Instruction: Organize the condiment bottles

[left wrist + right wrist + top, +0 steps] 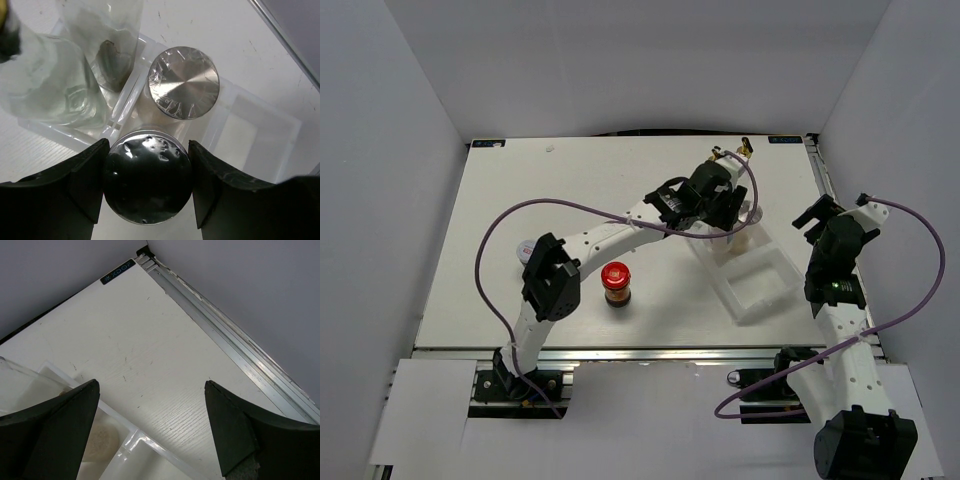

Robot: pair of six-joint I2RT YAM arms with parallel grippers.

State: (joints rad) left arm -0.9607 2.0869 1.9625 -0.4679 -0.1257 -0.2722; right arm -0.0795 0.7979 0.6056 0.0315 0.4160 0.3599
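Note:
My left gripper (724, 214) (148, 150) is shut on a silver-lidded shaker (147, 180), with a finger against each side of its lid, at the far end of the white divided tray (765, 292) (260, 130). A second silver lid (185, 82) stands in the tray just beyond it. Two clear glass cruets (45, 85) (107, 45) with gold pourers (732, 153) stand at the tray's far end. The red-lidded brown jar (617, 284) stands on the table mid-front. The white-lidded jar (524, 250) is half hidden behind the left arm. My right gripper (817, 215) (151, 390) is open and empty, right of the tray.
The tray's near compartments (757, 285) hold nothing. The table's right rail (235, 335) and the white enclosure walls lie close to the right gripper. A purple cable (570, 205) loops over the left arm. The tray corner (131, 434) shows in the right wrist view.

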